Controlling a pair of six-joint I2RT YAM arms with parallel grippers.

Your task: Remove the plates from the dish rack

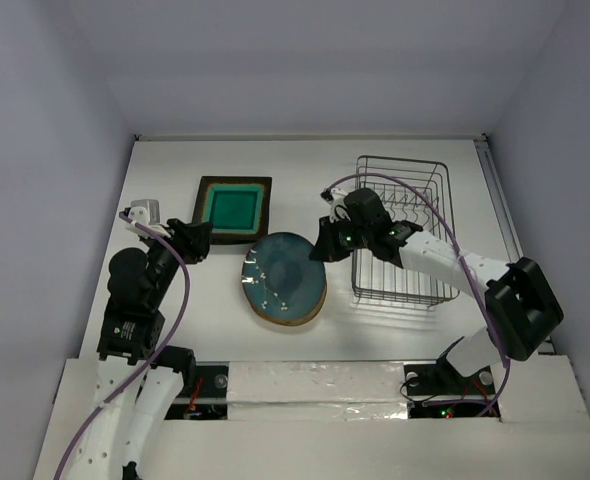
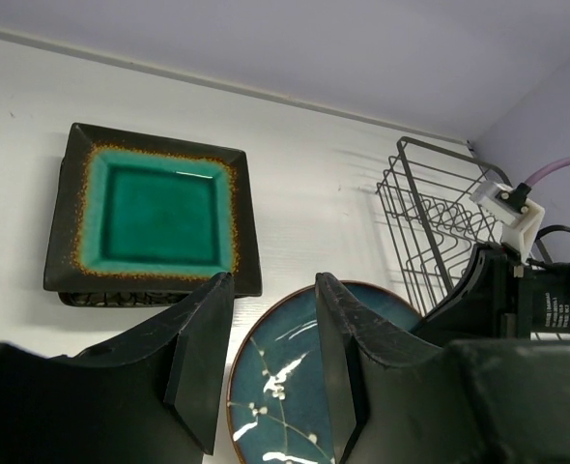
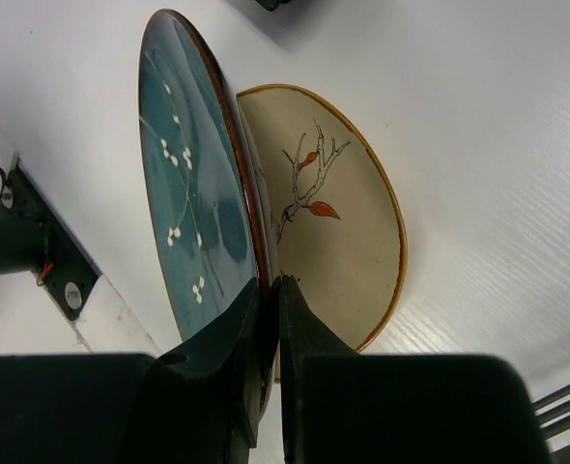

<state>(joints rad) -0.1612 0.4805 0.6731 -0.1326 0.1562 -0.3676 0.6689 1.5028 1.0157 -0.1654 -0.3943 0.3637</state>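
1. The left gripper [image 1: 197,240] hovers over the left side of the table [image 1: 305,165]. Its jaws stand partly apart with nothing between them, and it touches no plate.
2. Just beyond its fingertips, the dark square plate with the teal centre [image 1: 234,207] lies flat on another dark plate.
3. Near the middle, to the right of the square plate and apart from it, is the round blue-teal plate [image 3: 184,164]. It is tilted up off the cream round plate [image 3: 338,217], which lies flat on the table beneath it with its branch motif showing.
4. The right gripper [image 3: 270,285] is closed to a narrow gap on the right rim of the blue-teal plate, with one finger on each face.
5. The dish rack [image 1: 403,228] stands on the table at the right, just behind the right gripper's wrist and clear of all the plates.
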